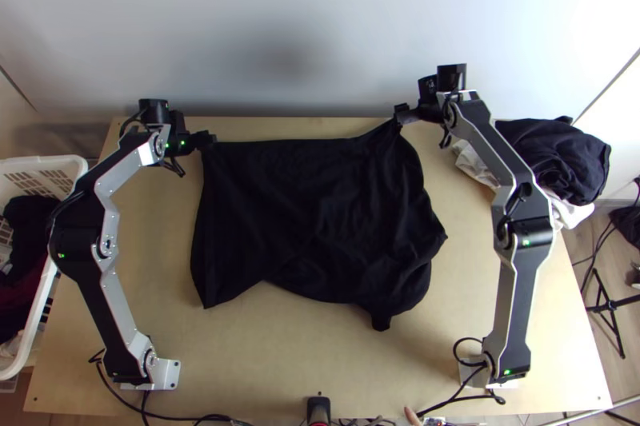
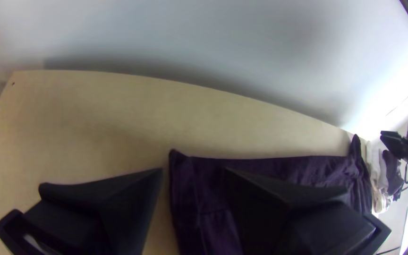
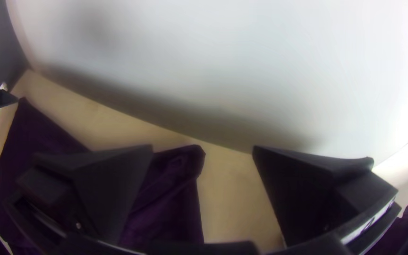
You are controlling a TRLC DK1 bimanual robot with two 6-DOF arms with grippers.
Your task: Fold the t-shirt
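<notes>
The left claw (image 2: 193, 170) is held open at the T-shirt's 10 o'clock corner, its 2 fingers set apart with the corner's fabric near them. The right claw (image 3: 203, 147) is also open, and a peaked corner is seen between its 2 fingers, at the shirt's 1 o'clock. The black T-shirt (image 1: 312, 210) is spread over the middle of the wooden worktop (image 1: 280, 362), rumpled towards 3 o'clock, with a small tab of cloth (image 1: 381, 320) let out at 5 o'clock.

The fabric is judged light, thin and limp: little force should be needed, but no edge can be expected to be kept straight unless it is held at 2 points. The 10 and 1 o'clock corners would be best pinched a little inside the edge, through every layer, as a shallow bite could be slipped out of or only 1 layer caught. Slack should be drawn out gently before any fold is laid.

Beyond, a heap of garments (image 1: 560, 154) is piled at 2 o'clock, and a white basket (image 1: 48, 162) is stood at 9 o'clock.
</notes>
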